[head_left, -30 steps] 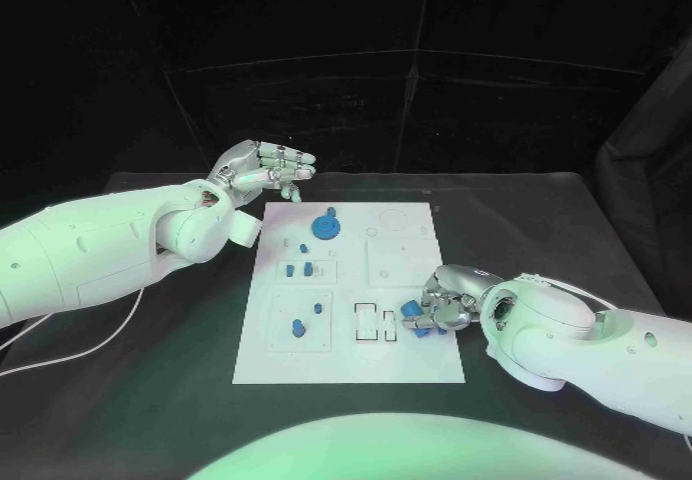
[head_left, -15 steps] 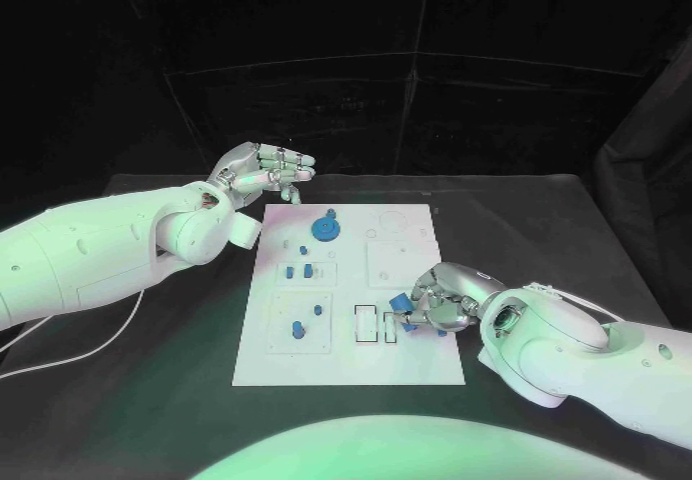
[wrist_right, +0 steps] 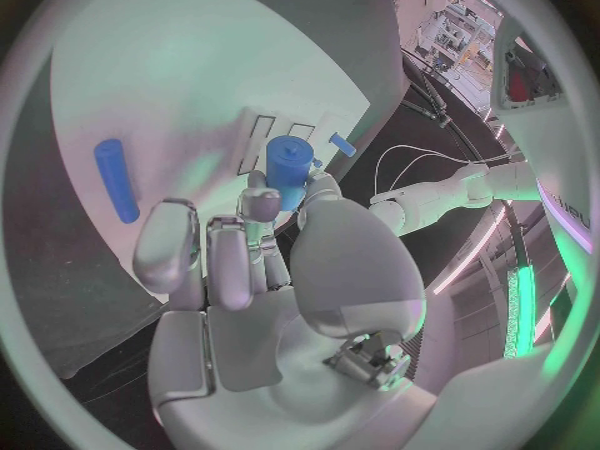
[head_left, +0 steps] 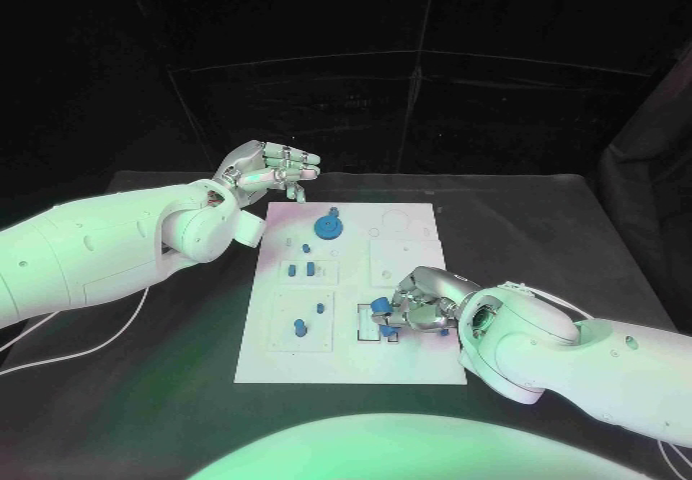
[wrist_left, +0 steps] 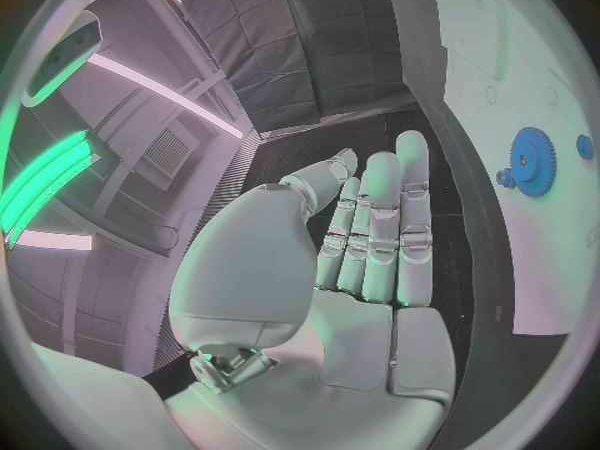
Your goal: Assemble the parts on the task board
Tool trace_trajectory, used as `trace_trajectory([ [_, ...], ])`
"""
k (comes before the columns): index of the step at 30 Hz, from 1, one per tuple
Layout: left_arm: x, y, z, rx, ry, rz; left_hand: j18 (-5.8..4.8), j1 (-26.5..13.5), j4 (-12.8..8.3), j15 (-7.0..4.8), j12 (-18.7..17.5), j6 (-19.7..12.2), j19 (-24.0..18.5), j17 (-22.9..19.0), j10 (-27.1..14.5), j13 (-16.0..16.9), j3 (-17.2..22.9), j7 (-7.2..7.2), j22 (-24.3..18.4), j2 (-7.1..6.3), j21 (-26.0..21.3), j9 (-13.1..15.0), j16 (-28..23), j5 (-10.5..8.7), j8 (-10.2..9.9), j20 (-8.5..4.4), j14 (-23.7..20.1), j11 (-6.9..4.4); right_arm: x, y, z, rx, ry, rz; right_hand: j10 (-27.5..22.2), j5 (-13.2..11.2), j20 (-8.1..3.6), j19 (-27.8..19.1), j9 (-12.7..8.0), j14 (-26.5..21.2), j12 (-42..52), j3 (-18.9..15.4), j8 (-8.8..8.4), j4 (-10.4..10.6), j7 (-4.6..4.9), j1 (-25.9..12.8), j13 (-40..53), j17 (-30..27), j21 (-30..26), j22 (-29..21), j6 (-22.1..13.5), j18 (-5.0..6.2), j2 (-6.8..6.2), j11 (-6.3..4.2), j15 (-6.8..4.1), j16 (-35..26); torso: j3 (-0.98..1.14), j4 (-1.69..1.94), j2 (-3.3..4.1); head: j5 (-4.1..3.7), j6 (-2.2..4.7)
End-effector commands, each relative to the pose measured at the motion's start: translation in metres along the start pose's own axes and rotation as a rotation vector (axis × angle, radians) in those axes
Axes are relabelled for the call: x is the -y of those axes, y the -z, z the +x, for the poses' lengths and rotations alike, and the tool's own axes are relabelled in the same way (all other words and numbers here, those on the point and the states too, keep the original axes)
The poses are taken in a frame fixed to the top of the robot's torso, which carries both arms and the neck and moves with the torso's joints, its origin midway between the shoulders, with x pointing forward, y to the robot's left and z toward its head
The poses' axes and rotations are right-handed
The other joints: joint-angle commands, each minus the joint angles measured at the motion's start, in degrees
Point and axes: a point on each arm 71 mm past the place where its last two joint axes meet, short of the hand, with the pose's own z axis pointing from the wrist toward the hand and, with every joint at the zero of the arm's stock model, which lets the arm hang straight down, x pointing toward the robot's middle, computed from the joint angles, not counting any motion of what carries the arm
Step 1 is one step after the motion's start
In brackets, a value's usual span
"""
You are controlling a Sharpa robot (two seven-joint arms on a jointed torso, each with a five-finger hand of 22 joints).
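The white task board (head_left: 418, 365) lies mid-table. My right hand (head_left: 421, 305) hovers low over its near right part, beside the rectangular slots (head_left: 364, 325), and pinches a blue cylinder part (head_left: 382, 304) between thumb and finger. The right wrist view shows that blue cylinder (wrist_right: 290, 166) at the fingertips of the right hand (wrist_right: 269, 270), with the slots (wrist_right: 266, 130) just beyond. My left hand (head_left: 268, 168) hangs above the board's far left corner, fingers straight and holding nothing, as the left wrist view of the left hand (wrist_left: 363, 240) confirms.
A blue gear (head_left: 327, 228) stands at the far end of the board, also seen as the gear (wrist_left: 534, 160). Small blue pegs (head_left: 297, 268) and another blue peg (head_left: 300, 326) sit on the left side. A loose blue peg (wrist_right: 116, 178) lies on the board near my right hand.
My right hand has carried the blue cylinder leftward from just beside to over the rectangular slots. The left hand has stayed put.
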Motion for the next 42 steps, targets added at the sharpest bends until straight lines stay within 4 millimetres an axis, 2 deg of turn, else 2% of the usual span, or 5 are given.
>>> trace_trajectory([
  [1,0.002,0.000,0.001,-0.008,0.008,0.006,0.74,-0.1,-0.3,-0.12,0.3,-0.2,-0.3,0.0,-0.4,-0.1,0.0,0.17,0.0,0.35,-0.2,0.0,-0.2,0.26,-0.3,-0.01,-0.4,0.10,-0.001,-0.001,0.003,-0.037,0.005,0.029,0.3,-0.3,0.00,0.4,0.2,3.1,0.1,-0.5,-0.14,-0.1,-0.10,-1.1,0.4,0.6,0.5,0.5,0.4,-1.04,-0.11,-0.22,-0.37,0.1,0.05,-0.15,-0.02,0.13,-0.11],
  [15,0.002,-0.001,0.002,-0.010,0.009,0.006,0.74,-0.1,-0.3,-0.12,0.3,-0.2,-0.3,0.0,-0.4,-0.1,0.0,0.17,0.0,0.35,-0.2,0.0,-0.2,0.26,-0.3,-0.01,-0.4,0.10,-0.010,-0.007,0.004,0.002,0.025,0.025,0.6,-11.4,-0.23,0.4,1.6,3.1,-0.9,-4.8,-0.38,-0.1,-0.42,-5.7,0.7,0.7,0.6,0.7,1.2,-1.05,-1.16,-0.46,-0.60,0.1,0.08,-0.16,-0.03,0.22,0.00],
  [22,0.002,-0.001,0.002,-0.010,0.009,0.006,0.74,-0.1,-0.3,-0.12,0.3,-0.2,-0.3,0.0,-0.4,-0.1,0.0,0.17,0.0,0.35,-0.2,0.0,-0.2,0.26,-0.3,-0.01,-0.4,0.10,-0.013,-0.008,0.004,0.012,0.033,0.016,-0.1,-21.2,-0.11,0.3,2.3,2.9,-3.2,-1.0,-0.90,0.4,-0.25,-11.9,-0.5,0.0,0.5,0.7,0.8,-1.06,-9.67,-0.29,-0.46,-0.4,0.08,-0.19,-0.02,0.25,-0.11],
  [27,0.002,0.000,0.002,-0.009,0.008,0.005,0.76,-0.1,-0.3,-0.12,0.3,-0.2,-0.3,-0.1,-0.5,-0.1,-0.1,0.18,0.0,0.43,-0.2,0.0,-0.1,0.26,-0.3,0.01,-0.5,0.11,-0.013,-0.008,0.004,0.019,0.033,0.012,-0.4,-21.5,-0.06,0.3,2.5,2.9,-4.2,-0.4,-1.10,0.4,-0.17,-13.7,-1.2,-0.1,0.5,0.8,0.7,-1.08,-11.05,-0.23,-0.40,-0.5,0.09,-0.19,0.00,0.28,-0.13],
  [42,0.001,0.000,0.001,-0.009,0.008,0.003,0.76,-0.1,-0.3,-0.12,0.3,-0.2,-0.3,-0.1,-0.5,-0.1,-0.1,0.18,0.0,0.43,-0.2,0.0,-0.1,0.26,-0.3,0.01,-0.5,0.11,-0.016,-0.004,0.006,-0.029,0.058,-0.055,0.3,-13.2,-0.18,0.4,3.4,3.0,-4.2,3.0,-1.33,-3.4,-0.35,-2.4,-0.4,0.5,0.8,1.5,1.2,-1.16,-4.83,-0.42,-0.55,-0.2,0.12,-0.18,-0.06,0.40,-0.25],
])
